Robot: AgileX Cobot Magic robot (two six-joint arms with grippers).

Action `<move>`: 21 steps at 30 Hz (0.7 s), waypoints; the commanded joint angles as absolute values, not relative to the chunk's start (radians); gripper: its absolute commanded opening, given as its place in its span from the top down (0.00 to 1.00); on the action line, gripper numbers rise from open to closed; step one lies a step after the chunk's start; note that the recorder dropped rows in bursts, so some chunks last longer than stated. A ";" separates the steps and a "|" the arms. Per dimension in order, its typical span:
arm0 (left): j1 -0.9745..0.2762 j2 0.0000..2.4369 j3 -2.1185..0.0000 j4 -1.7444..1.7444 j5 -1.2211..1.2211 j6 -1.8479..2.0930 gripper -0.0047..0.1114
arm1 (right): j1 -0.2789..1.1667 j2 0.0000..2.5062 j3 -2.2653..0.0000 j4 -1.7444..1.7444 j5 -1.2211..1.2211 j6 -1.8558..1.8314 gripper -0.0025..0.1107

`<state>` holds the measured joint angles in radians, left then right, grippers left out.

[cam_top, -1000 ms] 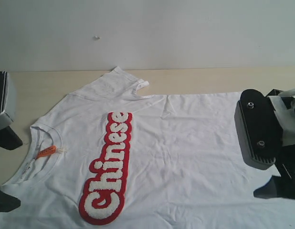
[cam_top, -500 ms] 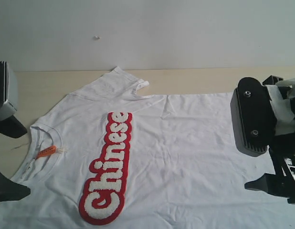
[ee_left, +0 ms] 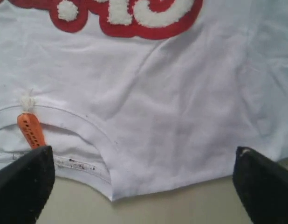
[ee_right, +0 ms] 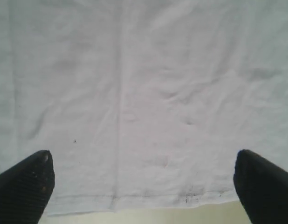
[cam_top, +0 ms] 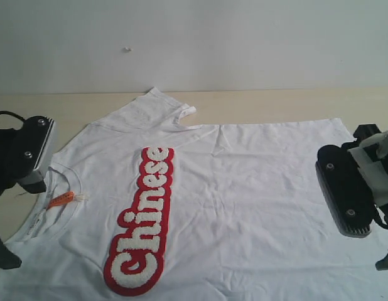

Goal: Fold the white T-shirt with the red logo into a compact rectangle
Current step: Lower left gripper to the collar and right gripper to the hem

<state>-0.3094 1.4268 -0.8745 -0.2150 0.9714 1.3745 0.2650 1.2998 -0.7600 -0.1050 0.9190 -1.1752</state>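
Pale wooden table (cam_top: 275,103), plain whitish wall (cam_top: 244,44) behind, tiny speck (cam_top: 127,49) on it

White T-shirt (cam_top: 257,188) — red-and-white logo (cam_top: 142,221), orange tag (cam_top: 60,200).

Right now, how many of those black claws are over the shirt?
2. The left gripper hangs open over the collar end of the white T-shirt; the right gripper hangs open over its hem end. No others show.

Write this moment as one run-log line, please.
stage: white T-shirt spread unfolded, red logo up | left gripper: open above collar | right gripper: open above hem | held: nothing
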 commanded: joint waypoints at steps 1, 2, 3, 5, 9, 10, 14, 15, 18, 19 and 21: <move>-0.305 1.543 -0.976 -0.188 1.022 1.420 0.09 | 0.188 1.369 -0.772 -0.132 0.909 -1.248 0.05; -0.299 1.603 -1.018 -0.188 1.022 1.457 0.09 | 0.159 1.411 -0.793 -0.121 0.898 -1.272 0.05; -0.299 1.627 -1.034 -0.182 1.025 1.459 0.09 | 0.148 1.426 -0.805 -0.107 0.896 -1.281 0.05; -0.299 1.710 -1.092 -0.151 1.067 1.446 0.09 | 0.120 1.483 -0.867 -0.045 0.901 -1.295 0.05; -0.295 1.765 -1.099 -0.093 0.904 1.437 0.09 | 0.092 1.545 -0.916 -0.057 0.891 -1.324 0.05; -0.292 1.782 -1.099 -0.093 0.870 1.437 0.09 | 0.075 1.567 -0.926 -0.054 0.886 -1.327 0.05; -0.284 1.846 -1.114 -0.093 0.816 1.437 0.09 | 0.019 1.629 -0.950 -0.052 0.861 -1.343 0.05; -0.278 1.863 -1.123 -0.093 0.816 1.437 0.09 | 0.008 1.644 -0.955 -0.052 0.860 -1.348 0.05; -0.252 1.910 -1.156 -0.125 0.818 1.437 0.09 | -0.014 1.686 -0.973 -0.044 0.855 -1.369 0.05; -0.242 1.922 -1.168 -0.139 0.820 1.441 0.09 | -0.019 1.699 -0.977 -0.038 0.849 -1.370 0.05; -0.228 1.944 -1.187 -0.158 0.834 1.463 0.09 | -0.025 1.719 -0.979 -0.028 0.831 -1.372 0.05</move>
